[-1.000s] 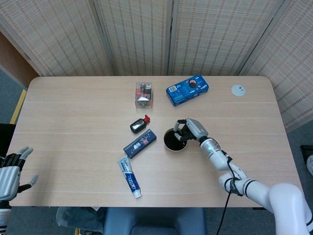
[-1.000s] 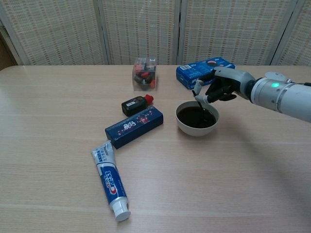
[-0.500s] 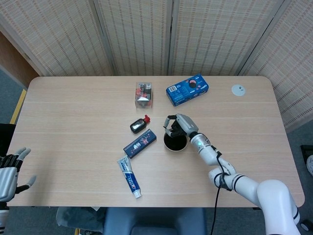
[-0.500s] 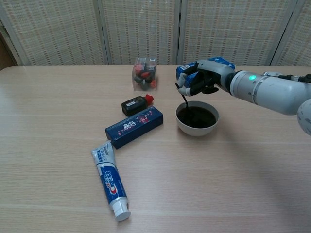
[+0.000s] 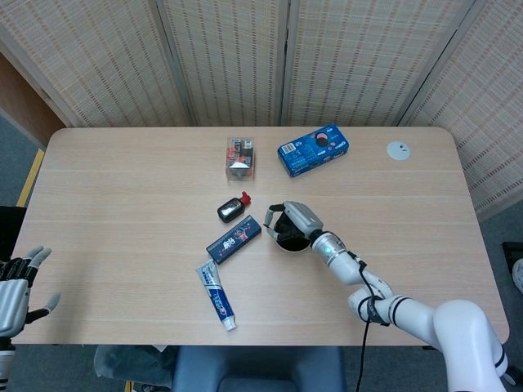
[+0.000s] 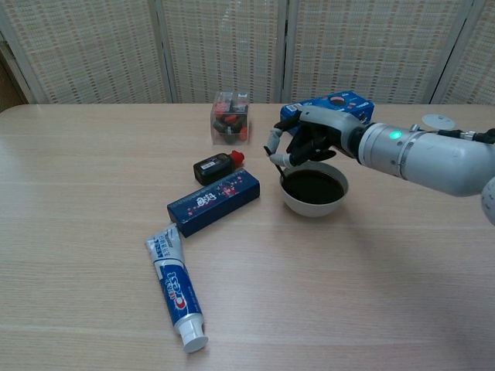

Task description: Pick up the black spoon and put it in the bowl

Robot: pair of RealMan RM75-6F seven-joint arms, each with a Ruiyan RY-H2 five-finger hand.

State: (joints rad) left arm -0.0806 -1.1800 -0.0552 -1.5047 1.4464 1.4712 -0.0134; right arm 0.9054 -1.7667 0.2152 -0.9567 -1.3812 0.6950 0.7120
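Note:
A white bowl [image 6: 323, 205] with a dark inside stands mid-table, also seen under my hand in the head view [image 5: 297, 243]. My right hand [image 6: 308, 142] [image 5: 289, 219] hovers over the bowl's left rim. It pinches the thin black spoon [image 6: 278, 167], which hangs tip down at the rim's left edge. The head view does not show the spoon clearly. My left hand [image 5: 16, 284] is off the table's left front corner, fingers spread and holding nothing.
Left of the bowl lie a dark blue box [image 6: 213, 201], a black bottle with a red cap [image 6: 215, 165] and a toothpaste tube [image 6: 176, 286]. Behind are a clear box [image 6: 230, 118], a blue biscuit box [image 5: 313, 149] and a white disc [image 5: 398, 150].
My right hand has carried the spoon leftward across the bowl, from its right side to its left rim. The left hand has barely moved.

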